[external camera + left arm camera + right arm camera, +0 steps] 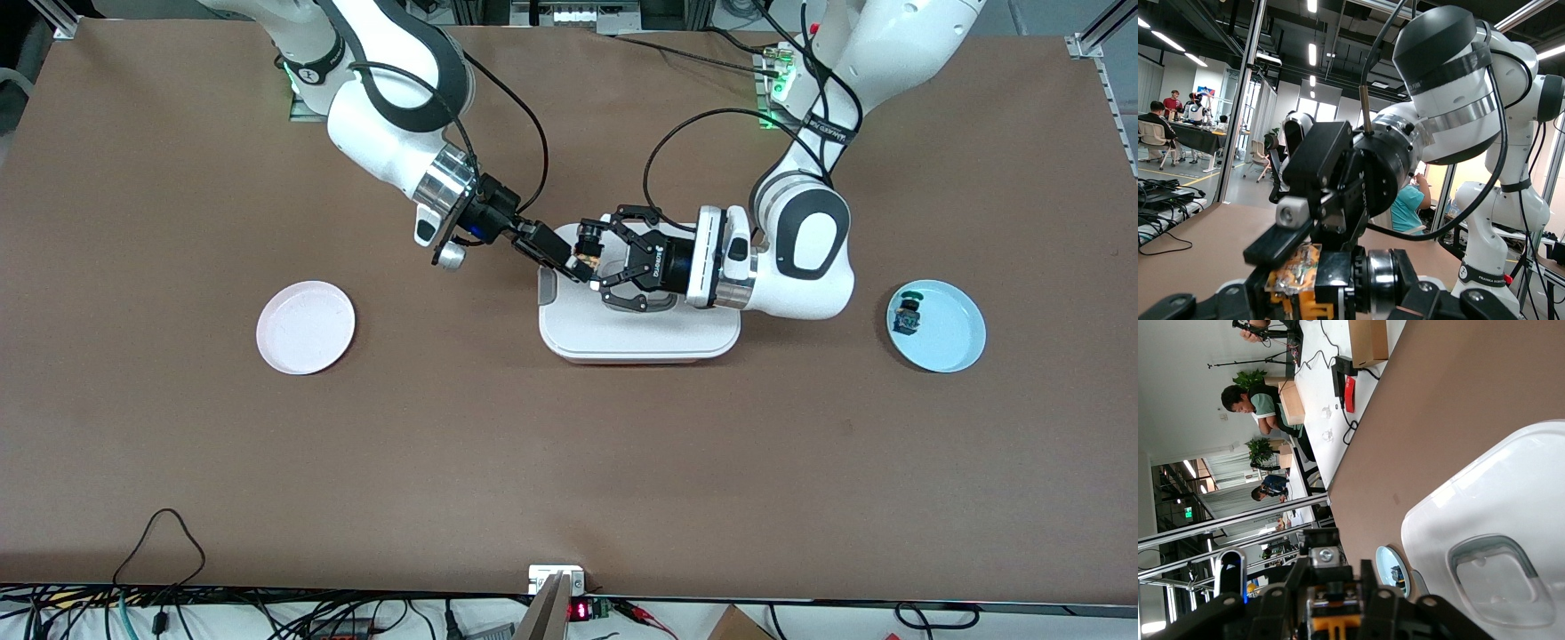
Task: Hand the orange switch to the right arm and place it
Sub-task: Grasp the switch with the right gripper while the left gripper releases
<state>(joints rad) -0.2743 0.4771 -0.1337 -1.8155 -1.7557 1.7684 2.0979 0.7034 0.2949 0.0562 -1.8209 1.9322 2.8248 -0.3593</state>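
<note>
Front view: both arms meet over the middle of the brown tabletop (569,462), above the white lidded box (639,331) that sits there. The left gripper (594,258), with its black claw-like linkage, reaches in from the left arm's end and has its jaws closed on the orange switch (584,260), which is up in the air over the edge of the box that lies farther from the front camera. The right gripper (580,265), slim and black below a shiny metal wrist, comes in from the right arm's end and its tips sit right at the switch, touching or nearly so. Whether its jaws are clamped on the switch or only standing around it I cannot tell.

The left wrist view shows the orange switch (1295,280) up close, with its orange body and a small printed board, pinched at the claw's tips, and a black finger (1275,243) of the right gripper lying against its top. In the right wrist view the orange part (1330,625) shows between dark linkage pieces.

A pink plate (306,326) lies toward the right arm's end of the tabletop. A light blue plate (951,342) lies toward the left arm's end and holds a small green-capped switch (908,316).
</note>
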